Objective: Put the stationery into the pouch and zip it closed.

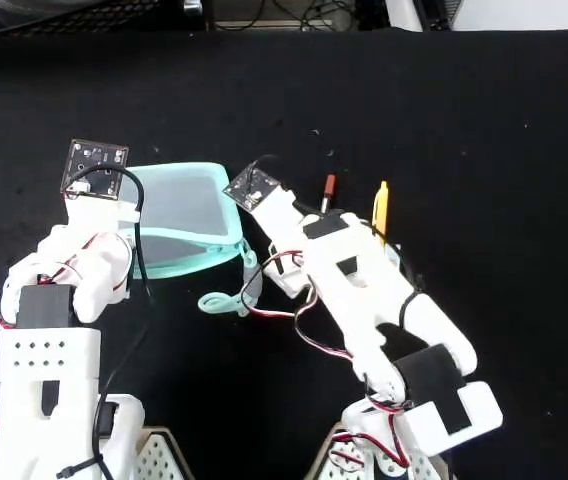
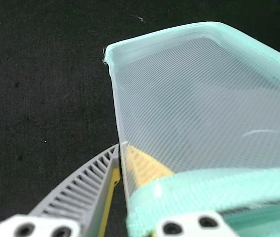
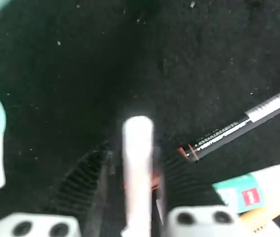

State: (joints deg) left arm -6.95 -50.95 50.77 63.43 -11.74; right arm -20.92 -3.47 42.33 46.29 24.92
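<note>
Left gripper (image 2: pixel 122 153) is clamped on one edge of the mesh pouch (image 2: pixel 194 108), grey finger outside, the other visible through the mesh. Right gripper (image 3: pixel 136 153) pinches a white stick (image 3: pixel 137 129) close beside the pouch. Black pen (image 3: pixel 238 127) and yellow pen (image 1: pixel 381 205) lie on the black table (image 1: pixel 484 120) by the right arm

Counting one mesh pouch (image 1: pixel 179 205), one white pen (image 3: pixel 138 131), one dark pen (image 1: pixel 329 186) and one yellow pen (image 1: pixel 381 205) at the pouch's 3 o'clock, plus two: left end effector (image 2: pixel 122 153), right end effector (image 3: pixel 136 150).
</note>
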